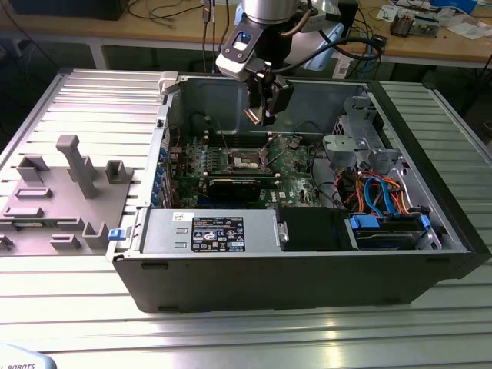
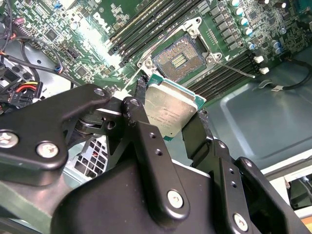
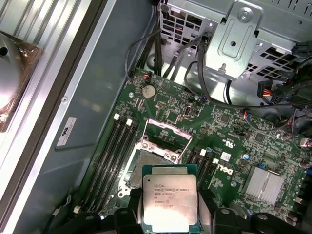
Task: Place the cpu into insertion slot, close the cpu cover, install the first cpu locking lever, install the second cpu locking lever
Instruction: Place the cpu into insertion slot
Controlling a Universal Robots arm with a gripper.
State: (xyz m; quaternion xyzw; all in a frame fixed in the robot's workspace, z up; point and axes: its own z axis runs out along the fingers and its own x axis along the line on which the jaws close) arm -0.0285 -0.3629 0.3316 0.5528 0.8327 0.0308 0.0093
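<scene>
Holding the cpu (image 2: 171,108) gripped by two opposite edges in the gripper (image 1: 263,117), clear above the green board (image 3: 229,122).
I am seeing the chip hanging flat, metal face up toward the wrist, while the insertion slot (image 2: 179,59) is lying open beneath and slightly ahead of it, the cpu cover (image 3: 168,130) standing raised beyond.

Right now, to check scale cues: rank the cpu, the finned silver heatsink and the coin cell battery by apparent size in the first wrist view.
1. cpu, nearest the camera, which inflates it.
2. finned silver heatsink; true rank against the cpu unsure.
3. coin cell battery, smallest.
</scene>
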